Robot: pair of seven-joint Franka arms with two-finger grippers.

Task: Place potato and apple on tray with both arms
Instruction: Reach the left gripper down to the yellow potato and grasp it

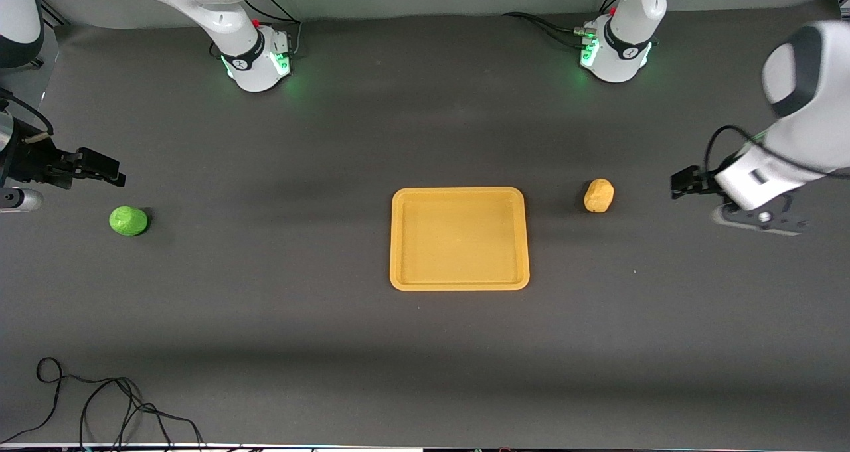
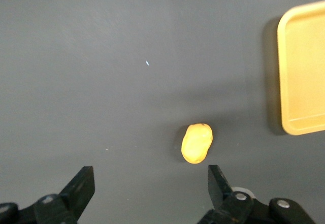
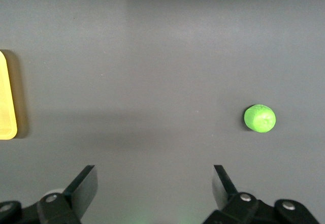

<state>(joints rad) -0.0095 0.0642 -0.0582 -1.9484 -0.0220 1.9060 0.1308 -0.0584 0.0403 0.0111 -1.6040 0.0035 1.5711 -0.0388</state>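
— Nearest the camera, what lies there?
— Loose black cable [image 1: 99,405] on the dark grey table [image 1: 425,346]. Farther in, the flat yellow-orange rectangular tray [image 1: 459,237] with a low rim sits mid-table, nothing on it.
— And the fruit?
— The small yellow-tan, rough oblong potato [image 1: 598,195] lies beside the tray toward the left arm's end; the bright green bumpy round apple [image 1: 128,220] rests well apart, toward the right arm's end.
— Grippers?
— Left gripper [image 2: 148,186] hangs near the potato [image 2: 196,142], fingers spread wide, empty. Right gripper [image 3: 152,186] hangs near the apple [image 3: 260,118], fingers likewise spread, holding nothing
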